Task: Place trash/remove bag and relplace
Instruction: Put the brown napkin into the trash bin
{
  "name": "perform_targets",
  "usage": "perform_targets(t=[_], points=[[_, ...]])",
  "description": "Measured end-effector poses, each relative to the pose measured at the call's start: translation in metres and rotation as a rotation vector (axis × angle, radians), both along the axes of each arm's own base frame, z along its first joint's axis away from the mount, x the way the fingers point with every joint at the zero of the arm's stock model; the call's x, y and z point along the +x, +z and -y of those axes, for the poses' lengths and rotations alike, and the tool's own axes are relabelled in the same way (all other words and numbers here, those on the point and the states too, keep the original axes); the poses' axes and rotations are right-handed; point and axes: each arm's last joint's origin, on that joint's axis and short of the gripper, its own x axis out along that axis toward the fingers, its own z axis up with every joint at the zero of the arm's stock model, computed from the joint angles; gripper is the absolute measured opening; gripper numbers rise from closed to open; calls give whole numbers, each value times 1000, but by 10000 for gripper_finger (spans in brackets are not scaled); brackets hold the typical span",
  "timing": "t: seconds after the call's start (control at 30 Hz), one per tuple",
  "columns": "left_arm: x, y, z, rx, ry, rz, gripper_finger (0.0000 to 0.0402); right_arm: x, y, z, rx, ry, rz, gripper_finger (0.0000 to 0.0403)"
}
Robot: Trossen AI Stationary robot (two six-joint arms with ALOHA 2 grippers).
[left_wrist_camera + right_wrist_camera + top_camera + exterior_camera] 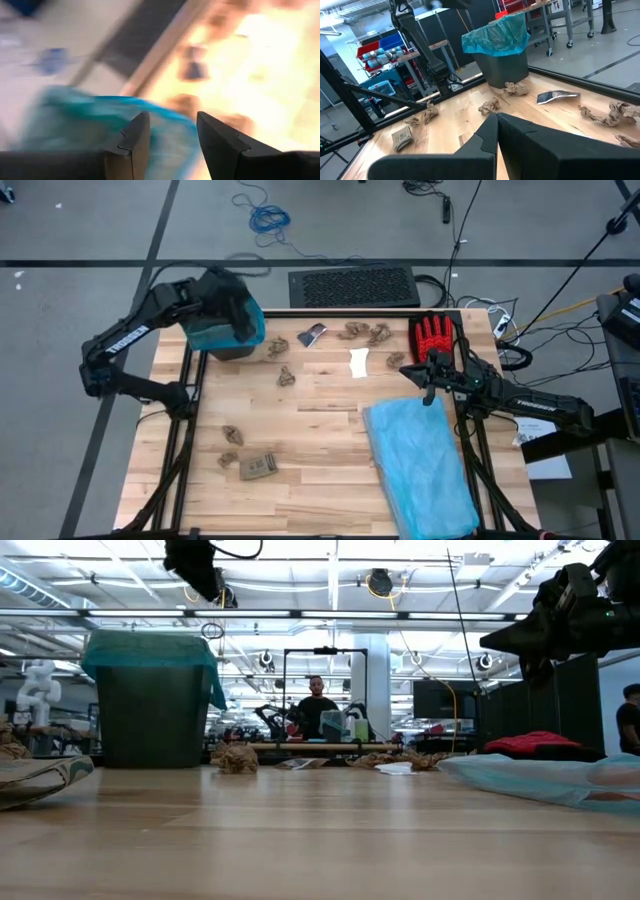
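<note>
A dark bin lined with the teal bag (225, 332) (150, 660) (496, 35) stands at the table's far left corner, the bag's edge folded over its rim. My left gripper (238, 308) (172, 122) hangs open above the bin, with nothing between its fingers. The trash lies scattered on the tabletop: brown wads (287, 376) (365, 332) (232, 436), a grey scrap (312, 335), a white scrap (360, 362) and a tan card (258, 467). My right gripper (412, 370) (496, 120) is shut and empty at the table's right side, level above the wood.
A pale blue plastic bag (415, 465) lies flat on the table's near right part. A red glove (432, 335) lies at the far right, behind my right gripper. A person (318, 705) stands in the room beyond the table.
</note>
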Motion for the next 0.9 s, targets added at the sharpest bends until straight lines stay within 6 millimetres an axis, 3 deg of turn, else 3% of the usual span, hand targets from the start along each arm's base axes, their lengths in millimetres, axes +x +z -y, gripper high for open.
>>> perform_targets(t=[0.13,0.33,0.6,0.9], points=[[10,-5,28,-164,-118,29,160,0,0,0,0,2,0,0],[24,-27,70,-343,-156,-85,160,0,-2,0,5,7,-15,0],[38,-72,119,-488,-39,-254,160,0,-4,-1,14,11,-43,0],[34,-138,162,-497,246,-540,160,1,-5,-5,16,53,-54,0]])
